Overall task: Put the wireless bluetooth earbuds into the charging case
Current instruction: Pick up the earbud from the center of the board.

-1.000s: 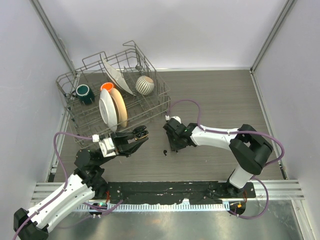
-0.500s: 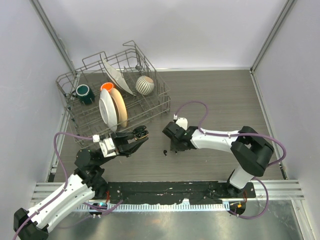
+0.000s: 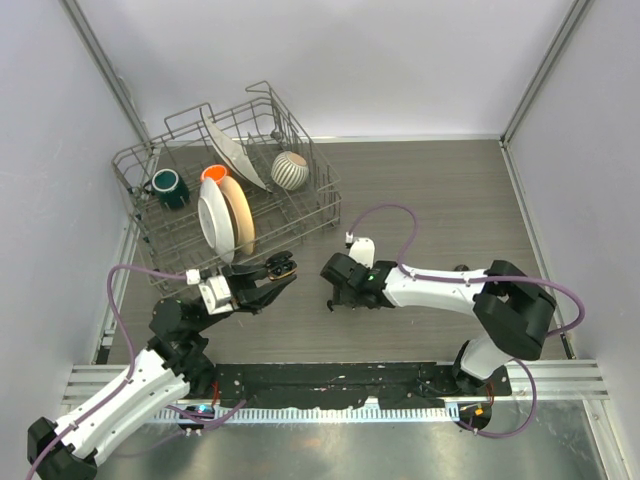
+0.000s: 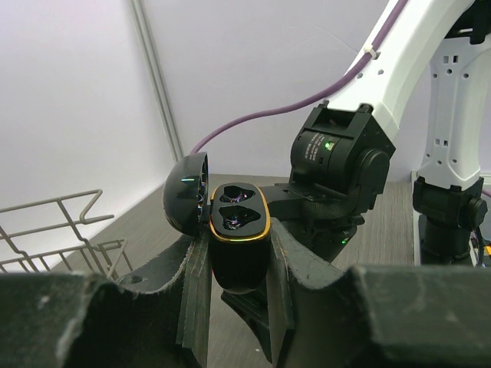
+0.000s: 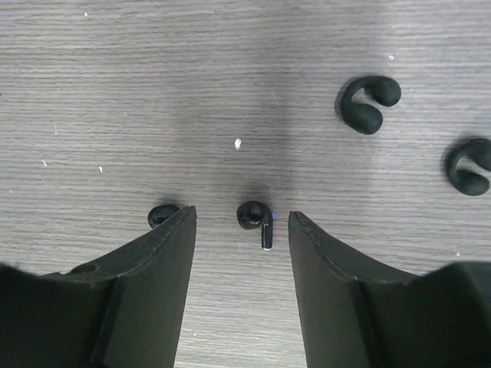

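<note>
The charging case (image 4: 238, 224) is black with a gold rim. Its lid stands open and both sockets show empty. My left gripper (image 4: 237, 244) is shut on it and holds it above the table near the rack (image 3: 281, 268). My right gripper (image 5: 242, 215) is open, pointing down at the table. One black earbud (image 5: 255, 218) with a short stem lies between its fingers, touching neither. A second earbud (image 5: 160, 216) lies just outside the left finger, half hidden by it. From above, one earbud (image 3: 329, 304) shows by the right gripper (image 3: 337, 288).
Two black C-shaped pieces (image 5: 368, 103) (image 5: 469, 165) lie on the wood table beyond the right gripper. A wire dish rack (image 3: 143, 158) with plates, a green mug (image 3: 166, 186) and a ribbed vase (image 3: 290, 170) stands at the back left.
My right gripper has risen slightly, over the earbud, and its jaws have opened wider. The left arm and case have not moved.
</note>
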Motion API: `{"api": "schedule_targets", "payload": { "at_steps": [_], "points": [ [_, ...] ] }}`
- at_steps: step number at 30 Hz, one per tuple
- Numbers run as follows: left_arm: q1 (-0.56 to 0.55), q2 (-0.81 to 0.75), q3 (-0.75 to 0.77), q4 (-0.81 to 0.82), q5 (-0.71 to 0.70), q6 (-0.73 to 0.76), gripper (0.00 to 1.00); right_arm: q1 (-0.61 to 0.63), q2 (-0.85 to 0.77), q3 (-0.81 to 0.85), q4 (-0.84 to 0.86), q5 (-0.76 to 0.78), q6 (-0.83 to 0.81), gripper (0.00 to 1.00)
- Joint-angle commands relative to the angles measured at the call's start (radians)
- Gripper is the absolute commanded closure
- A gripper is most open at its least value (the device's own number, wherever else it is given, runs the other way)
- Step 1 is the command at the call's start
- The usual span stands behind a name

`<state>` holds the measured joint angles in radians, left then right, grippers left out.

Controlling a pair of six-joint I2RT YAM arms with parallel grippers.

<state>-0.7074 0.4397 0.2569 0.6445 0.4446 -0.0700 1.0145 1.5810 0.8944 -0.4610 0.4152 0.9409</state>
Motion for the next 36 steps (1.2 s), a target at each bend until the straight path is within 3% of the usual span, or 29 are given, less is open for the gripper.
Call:
{"api": "schedule_targets", "payload": {
  "at_steps": [1, 6, 10, 12, 17, 23, 36],
  "points": [
    [-0.004, -0.018, 0.008, 0.014, -0.024, 0.013, 1.00, 0.003, -0.062, 0.046, 0.002, 0.031, -0.093, 0.43],
    [-0.004, -0.029, 0.007, 0.014, -0.032, 0.018, 1.00, 0.002, -0.154, 0.034, 0.016, 0.017, -0.129, 0.39],
    [-0.003, -0.033, 0.002, 0.012, -0.035, 0.015, 1.00, -0.013, -0.206, -0.020, 0.059, 0.008, -0.220, 0.20],
    [-0.004, -0.033, 0.002, 0.014, -0.035, 0.012, 1.00, -0.077, -0.199, -0.018, 0.039, -0.103, -0.241, 0.20],
    [-0.004, -0.032, 0.002, 0.017, -0.034, 0.010, 1.00, -0.090, -0.181, -0.035, 0.048, -0.096, -0.309, 0.23],
    [-0.004, -0.032, 0.001, 0.011, -0.035, 0.012, 1.00, -0.100, -0.112, -0.009, 0.035, -0.183, -0.366, 0.45],
    [-0.004, -0.006, -0.002, 0.018, -0.029, 0.015, 1.00, -0.100, -0.018, 0.000, 0.071, -0.220, -0.386, 0.52]
  ]
}}
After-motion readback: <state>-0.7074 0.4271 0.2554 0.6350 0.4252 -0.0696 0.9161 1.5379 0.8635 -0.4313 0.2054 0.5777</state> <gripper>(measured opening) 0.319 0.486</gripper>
